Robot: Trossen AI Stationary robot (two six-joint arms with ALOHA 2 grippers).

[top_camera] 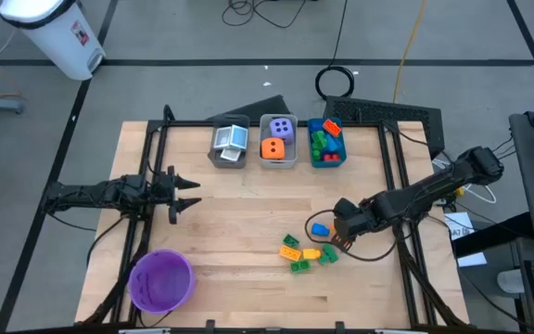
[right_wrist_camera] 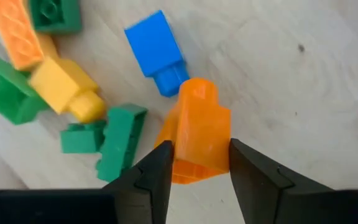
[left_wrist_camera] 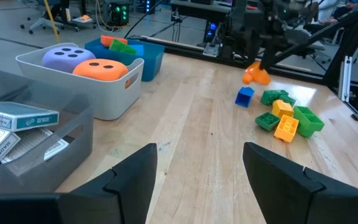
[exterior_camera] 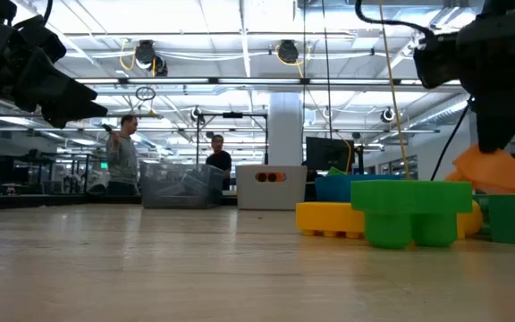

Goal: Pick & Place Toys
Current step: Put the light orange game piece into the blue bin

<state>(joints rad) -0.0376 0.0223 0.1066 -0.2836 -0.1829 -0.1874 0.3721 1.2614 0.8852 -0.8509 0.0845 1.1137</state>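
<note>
Right wrist view: I have the right hand (right_wrist_camera: 194,165) pinching an orange brick (right_wrist_camera: 197,134) beside the blue brick (right_wrist_camera: 157,50); left hand (top_camera: 185,193) spread, waiting. Dice and cards binned; loose bricks remain.

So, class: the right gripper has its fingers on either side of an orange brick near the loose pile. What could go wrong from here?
1. The right gripper pinches only the lower sides of the orange brick, so the brick may twist or slip out during a lift.
2. The blue brick lies right beside the orange one and could get nudged.
3. The green brick sits beside one finger and might be knocked as the arm moves.
</note>
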